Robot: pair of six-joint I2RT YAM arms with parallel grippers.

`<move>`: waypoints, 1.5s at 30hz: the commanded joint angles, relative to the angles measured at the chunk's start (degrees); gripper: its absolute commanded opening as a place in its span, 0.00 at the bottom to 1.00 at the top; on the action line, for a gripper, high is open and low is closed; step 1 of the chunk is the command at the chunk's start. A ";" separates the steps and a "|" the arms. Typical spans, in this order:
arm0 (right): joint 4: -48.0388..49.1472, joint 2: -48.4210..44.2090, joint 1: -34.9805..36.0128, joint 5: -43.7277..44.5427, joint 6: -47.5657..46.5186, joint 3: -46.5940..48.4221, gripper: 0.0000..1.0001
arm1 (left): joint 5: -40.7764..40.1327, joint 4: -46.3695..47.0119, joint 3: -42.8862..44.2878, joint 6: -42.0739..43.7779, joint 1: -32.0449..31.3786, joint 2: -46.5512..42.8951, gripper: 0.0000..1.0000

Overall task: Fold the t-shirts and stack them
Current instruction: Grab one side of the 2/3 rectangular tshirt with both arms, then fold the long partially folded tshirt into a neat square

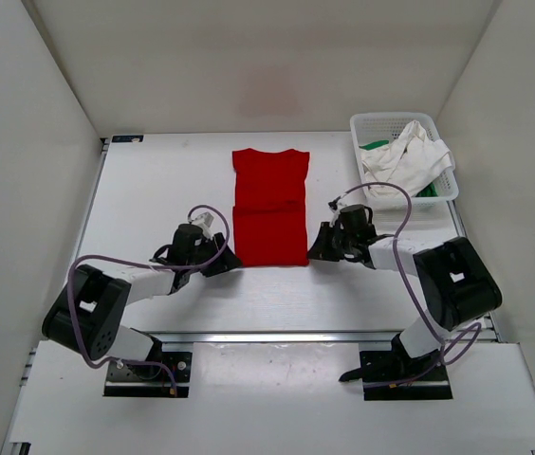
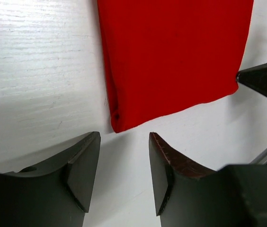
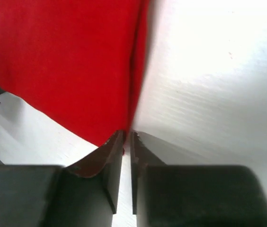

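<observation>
The red t-shirt [image 1: 267, 204] lies flat mid-table, folded into a long narrow strip with its lower half doubled over. My left gripper [image 1: 227, 263] rests at its near left corner; in the left wrist view it [image 2: 124, 142] is open and empty, just short of the red corner [image 2: 119, 124]. My right gripper [image 1: 315, 248] is at the near right corner. Its jaws [image 3: 127, 135] stand a thin slit apart, with the edge of the red cloth [image 3: 67, 61] at their tips. The off-white t-shirt [image 1: 405, 161] and the green t-shirt [image 1: 375, 146] lie crumpled in the basket.
A white mesh basket [image 1: 391, 119] stands at the back right corner, with the off-white cloth spilling over its rim. White walls close in the table on the left, back and right. The right arm's dark fingertip [image 2: 263, 80] shows beyond the shirt in the left wrist view.
</observation>
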 commanded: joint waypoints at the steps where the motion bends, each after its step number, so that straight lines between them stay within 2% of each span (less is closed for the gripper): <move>1: 3.24 -3.36 -0.71 -0.52 -0.71 -1.85 0.12 | -1.58 -1.79 -0.42 0.49 -0.29 1.62 0.56; 4: 4.64 -7.06 -1.84 -0.17 -0.45 -5.27 0.32 | -1.58 -1.53 0.01 0.75 0.06 2.24 0.53; 7: 4.82 -6.63 -2.46 -2.45 -0.10 -6.25 0.41 | -1.50 -0.74 -0.07 -0.03 -0.11 2.77 0.49; 12: 6.22 -2.23 -1.50 -4.74 0.25 -5.63 0.38 | -1.85 -0.12 1.24 -0.13 -1.34 4.44 0.34; 14: 7.71 -0.47 -1.58 -7.02 1.65 -5.19 0.33 | -1.84 -0.21 1.68 -0.39 -1.26 4.96 0.29; 16: 9.30 2.07 -2.02 -10.00 1.92 -4.49 0.26 | -1.41 -0.39 2.21 0.05 -1.26 5.49 0.23; 19: 11.76 2.26 -2.64 -11.33 3.59 -5.71 0.03 | -2.02 -1.26 3.00 -0.13 -1.61 5.41 0.09; 20: 12.20 1.82 -2.55 -10.81 3.85 -6.07 0.00 | -1.84 -1.70 3.18 0.22 -1.78 5.15 0.05; 22: 11.68 0.15 -1.85 -9.32 3.42 -6.77 0.00 | -3.07 -2.05 2.48 0.31 -1.87 3.57 0.00; 26: 10.19 -5.46 1.13 -7.39 4.03 -10.10 0.00 | -2.99 -4.07 0.55 0.93 -2.40 -0.73 0.00; 30: 7.38 -12.24 5.52 -3.44 5.34 -15.38 0.00 | -4.39 -9.86 -3.05 1.54 -5.65 -7.59 0.00; 33: 1.50 -22.40 12.19 1.31 8.32 -21.69 0.00 | -4.21 -17.23 -8.84 0.23 -10.91 -16.02 0.00; 36: -4.47 -31.99 19.65 6.14 13.76 -25.57 0.01 | -4.13 -23.82 -14.03 -3.54 -12.77 -32.06 0.00; 37: -7.28 -33.94 22.47 6.85 15.70 -25.84 0.00 | -3.69 -26.98 -14.22 -4.95 -12.51 -34.38 0.00; 39: -9.66 -39.65 23.81 7.74 16.94 -25.06 0.00 | -3.33 -31.12 -11.96 -5.66 -12.07 -41.76 0.00; 41: -11.95 -41.69 22.07 7.39 16.43 -22.34 0.00 | -4.04 -34.12 -7.56 -3.83 -11.28 -42.23 0.00; 43: -13.63 -40.39 17.77 5.29 11.09 -16.04 0.00 | -3.16 -33.79 1.02 -1.29 -9.44 -39.25 0.00; 45: -14.42 -36.36 11.55 1.44 6.70 -10.42 0.00 | -3.77 -32.04 7.18 1.45 -7.95 -31.63 0.00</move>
